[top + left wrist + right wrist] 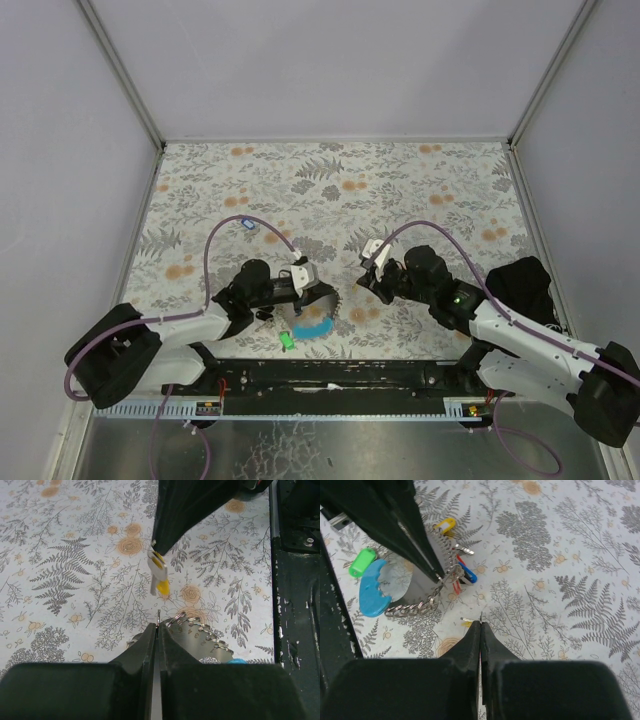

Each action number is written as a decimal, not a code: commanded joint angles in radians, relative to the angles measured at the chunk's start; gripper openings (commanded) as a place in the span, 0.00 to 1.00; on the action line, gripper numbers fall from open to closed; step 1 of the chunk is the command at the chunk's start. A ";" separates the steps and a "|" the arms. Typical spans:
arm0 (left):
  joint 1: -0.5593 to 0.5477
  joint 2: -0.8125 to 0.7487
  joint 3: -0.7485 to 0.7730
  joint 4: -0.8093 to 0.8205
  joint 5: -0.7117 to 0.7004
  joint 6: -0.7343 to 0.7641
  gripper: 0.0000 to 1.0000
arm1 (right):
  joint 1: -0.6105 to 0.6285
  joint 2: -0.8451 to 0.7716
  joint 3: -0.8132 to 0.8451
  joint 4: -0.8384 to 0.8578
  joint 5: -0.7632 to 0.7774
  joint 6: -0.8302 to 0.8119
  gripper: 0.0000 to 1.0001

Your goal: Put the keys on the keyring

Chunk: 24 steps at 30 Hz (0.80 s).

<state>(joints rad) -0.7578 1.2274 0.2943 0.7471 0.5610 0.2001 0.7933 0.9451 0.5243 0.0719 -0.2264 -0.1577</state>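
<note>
Left claw (158, 626) pinched on keyring (415, 609) wire, blue strap (370, 592) trailing toward near edge; right claw (480, 622) pinches yellow key (160, 579) beside it; align key hole with wire end, thread slowly.

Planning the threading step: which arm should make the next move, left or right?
Right, probably: the right gripper pinches a yellow key beside the keyring, which the left gripper grips.

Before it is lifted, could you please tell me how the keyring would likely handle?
The keyring looks made of small chained links, so it would probably sag rather than hold shape. The red and blue keys seemingly hung on it would likely swing.
</note>
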 commanded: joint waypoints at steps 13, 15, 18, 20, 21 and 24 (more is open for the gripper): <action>-0.006 -0.005 -0.029 0.102 0.098 0.048 0.00 | 0.006 -0.003 -0.024 0.054 -0.296 -0.214 0.00; -0.007 0.000 -0.032 0.113 0.102 0.049 0.00 | 0.006 0.008 -0.026 0.053 -0.296 -0.220 0.00; -0.008 0.011 -0.033 0.124 0.103 0.049 0.00 | 0.006 0.020 -0.038 0.076 -0.288 -0.215 0.00; -0.008 0.021 -0.029 0.127 0.108 0.046 0.00 | 0.006 0.026 -0.053 0.106 -0.281 -0.206 0.00; -0.009 0.024 -0.030 0.132 0.110 0.045 0.00 | 0.006 0.030 -0.056 0.115 -0.283 -0.204 0.00; -0.010 0.032 -0.030 0.139 0.112 0.044 0.00 | 0.006 0.044 -0.062 0.131 -0.296 -0.206 0.00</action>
<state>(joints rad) -0.7616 1.2507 0.2687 0.7761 0.6495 0.2237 0.7933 0.9775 0.4686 0.1211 -0.4919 -0.3527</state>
